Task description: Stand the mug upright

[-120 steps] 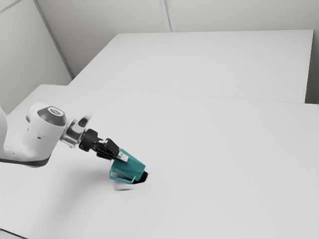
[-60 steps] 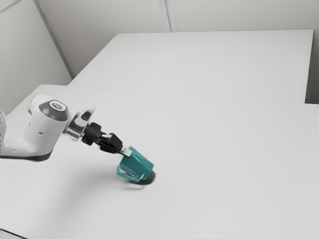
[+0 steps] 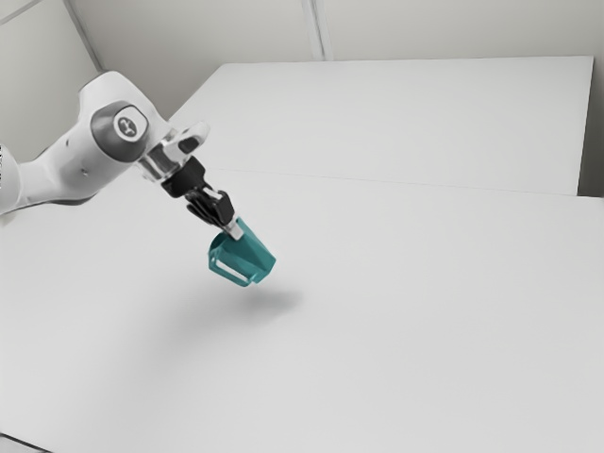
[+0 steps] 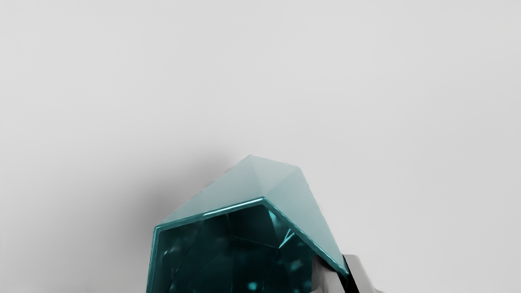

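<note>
The end effector (image 3: 234, 229) pinches the teal faceted mug (image 3: 249, 259) by its wall, gripping inside and out, presumably for turning leverage. Tilted, it hangs above the worktop (image 3: 425, 330), likely for room to right it.

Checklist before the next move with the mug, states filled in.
1. Gripper closed on the mug: ok, one finger inside the rim, one outside, wall pinched between.
2. Mug off the table: ok, its shadow lies apart below it in the exterior view.
3. Mug upright: not ok, it tilts, base down toward the exterior view's right.
4. Handle away from the fingers: ok, it is on the mug's lower side.
5. Grip firm enough to turn the mug without slipping: cannot tell.
</note>
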